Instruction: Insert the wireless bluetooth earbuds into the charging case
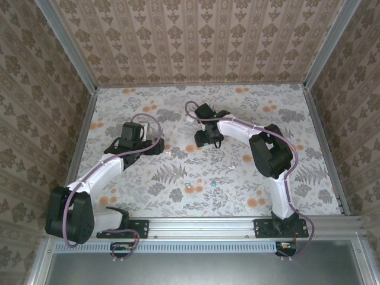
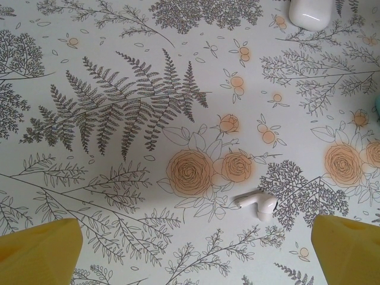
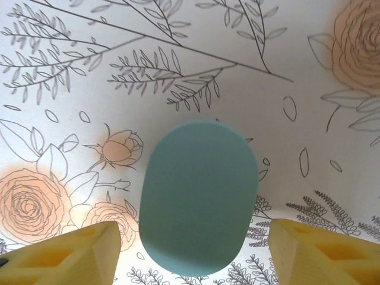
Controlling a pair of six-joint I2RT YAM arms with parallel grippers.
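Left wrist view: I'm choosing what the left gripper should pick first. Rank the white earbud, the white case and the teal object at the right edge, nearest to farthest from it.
1. White earbud, just ahead of the left gripper, slightly right.
2. Teal object, right edge, cut off.
3. White case, top edge, farthest.

left arm (image 1: 107, 169) and right arm (image 1: 270, 155) both reach forward, left pincer (image 2: 193, 249) spread wide, right pincer (image 3: 193, 255) jaws apart, both facing down
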